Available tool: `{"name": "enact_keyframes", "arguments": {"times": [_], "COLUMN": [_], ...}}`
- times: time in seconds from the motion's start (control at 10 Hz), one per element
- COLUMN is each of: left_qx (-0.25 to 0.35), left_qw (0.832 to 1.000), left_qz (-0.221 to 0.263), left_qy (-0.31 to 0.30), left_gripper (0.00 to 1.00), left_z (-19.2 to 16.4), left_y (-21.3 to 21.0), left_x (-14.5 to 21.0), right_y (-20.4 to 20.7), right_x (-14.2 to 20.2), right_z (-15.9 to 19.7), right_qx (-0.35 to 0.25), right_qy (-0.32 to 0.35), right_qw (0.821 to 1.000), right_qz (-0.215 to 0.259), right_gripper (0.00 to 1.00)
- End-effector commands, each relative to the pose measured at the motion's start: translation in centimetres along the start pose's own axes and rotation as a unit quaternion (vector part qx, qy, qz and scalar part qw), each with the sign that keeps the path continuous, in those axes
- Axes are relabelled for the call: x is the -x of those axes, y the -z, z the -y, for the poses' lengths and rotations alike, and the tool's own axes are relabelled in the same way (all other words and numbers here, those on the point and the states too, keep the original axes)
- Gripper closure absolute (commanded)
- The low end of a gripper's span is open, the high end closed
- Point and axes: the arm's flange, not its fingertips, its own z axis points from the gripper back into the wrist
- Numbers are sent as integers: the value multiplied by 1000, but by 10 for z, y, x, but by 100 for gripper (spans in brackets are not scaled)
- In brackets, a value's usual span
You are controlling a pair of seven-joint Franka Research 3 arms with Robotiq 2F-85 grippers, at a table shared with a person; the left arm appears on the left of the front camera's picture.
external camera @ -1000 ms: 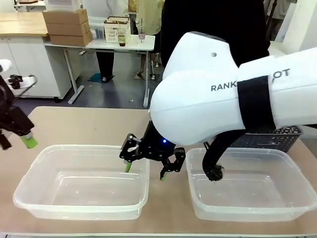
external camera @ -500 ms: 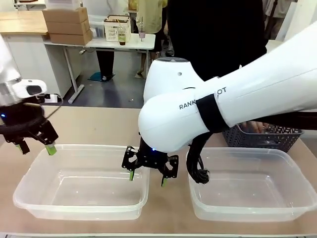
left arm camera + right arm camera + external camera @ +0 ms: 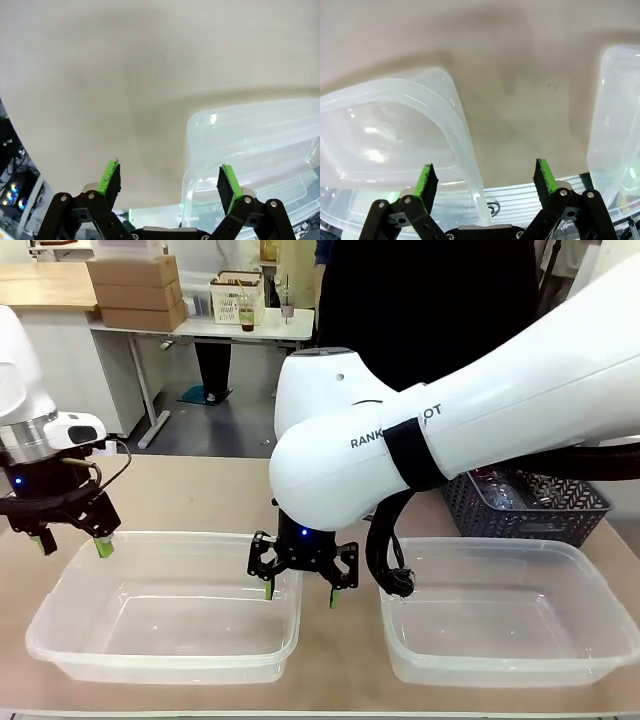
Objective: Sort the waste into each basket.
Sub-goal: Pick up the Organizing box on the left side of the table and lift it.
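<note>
1. Right end effector point(image 3: 301, 592): jaws spread wide, nothing in them, pointing down. It straddles the left basket's point(image 3: 160, 668) 3 o'clock rim, one finger inside and one over the gap.
2. Its arm sweeps in from 3 o'clock, the elbow looming large across the middle.
3. Left end effector point(image 3: 73, 545): released and empty, hanging over that basket's 10 o'clock corner.
4. Left arm stands near-upright at 9 o'clock.
5. Right basket point(image 3: 500, 672) sits on the table at 4 o'clock. The dark lattice basket point(image 3: 530, 512) is just behind it, contents unclear.
</note>
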Motion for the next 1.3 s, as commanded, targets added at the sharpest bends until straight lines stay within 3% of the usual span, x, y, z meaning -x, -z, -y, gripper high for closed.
{"name": "enact_keyframes", "arguments": {"times": [0.0, 0.1, 0.2, 0.3, 0.4, 0.5, 0.6, 0.7, 0.8, 1.2], "left_qx": [13, 13, 17, 18, 11, 11, 9, 6, 5, 12], "left_qw": [1000, 1000, 1000, 1000, 1000, 1000, 1000, 999, 999, 1000], "left_qz": [-2, -9, -6, 3, -1, -11, -20, -30, -34, -16], "left_qy": [-13, -10, -5, 0, 4, 6, 11, 14, 17, 0], "left_gripper": [0, 0, 0, 59, 59, 59, 64, 75, 100, 100], "left_z": [10, 12, 14, 18, 19, 21, 23, 25, 27, 22], "left_y": [84, 88, 92, 93, 96, 99, 103, 106, 107, 94], "left_x": [124, 126, 125, 125, 125, 125, 124, 124, 123, 121], "right_y": [-2, -2, 0, 1, 1, 0, -1, -1, -1, 0], "right_x": [0, 2, 4, 4, 5, 5, 6, 5, 5, 4], "right_z": [-10, -13, -16, -17, -17, -18, -18, -18, -18, -11], "right_qx": [17, 22, 23, 24, 19, 18, 17, 17, 17, 26], "right_qy": [17, 10, 2, 4, 5, 7, 6, 8, 8, 14], "right_qw": [1000, 999, 1000, 1000, 1000, 1000, 1000, 1000, 1000, 1000], "right_qz": [18, 20, 20, 19, 19, 23, 25, 25, 25, 11], "right_gripper": [0, 0, 12, 60, 71, 100, 100, 100, 96, 100]}}
